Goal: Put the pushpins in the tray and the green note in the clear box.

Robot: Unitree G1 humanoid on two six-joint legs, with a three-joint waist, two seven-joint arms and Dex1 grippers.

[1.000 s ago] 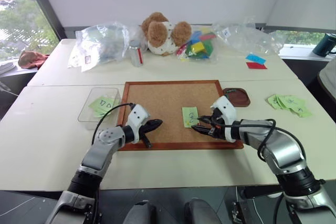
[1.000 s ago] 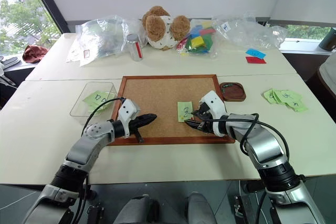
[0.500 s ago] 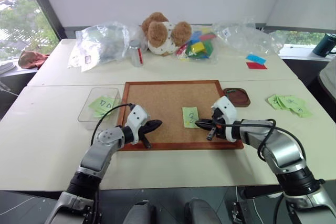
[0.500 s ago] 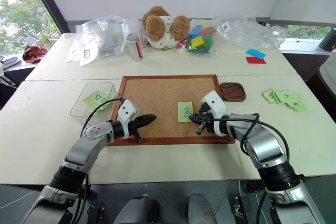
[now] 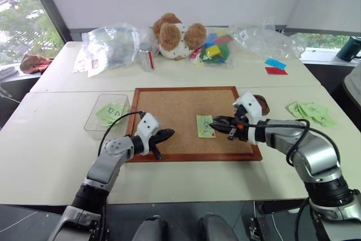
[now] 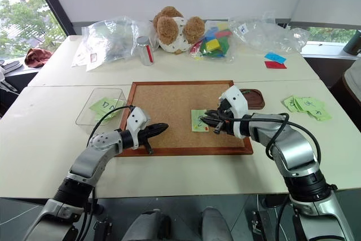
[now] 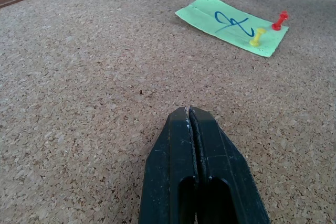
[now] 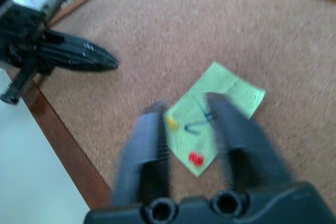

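1. The green note (image 7: 231,22) is lying flat on the cork board (image 5: 169,105), right of the board's middle, and it is bearing a dark scribble.
2. A yellow pushpin (image 7: 257,36) and a red pushpin (image 7: 280,20) are standing in the note along one short edge, near two of its corners.
3. The right gripper (image 8: 186,124) is hovering just above the note with its jaws spread apart, and nothing is sitting between them; the yellow pin is showing beside one finger and the red pin in the gap.
4. The left gripper (image 7: 190,129) is resting low over the bare cork near the board's lower left, its jaws pressed together on nothing, well apart from the note.
5. The tray (image 6: 255,99) is sitting on the tabletop (image 5: 56,139) just past the board's upper right corner, partly hidden behind the right wrist.
6. The clear box (image 5: 106,115) is standing on the tabletop just beside the board's left edge, and green slips are lying inside it.
7. More green slips (image 5: 311,111) are lying loose on the tabletop to the far right.
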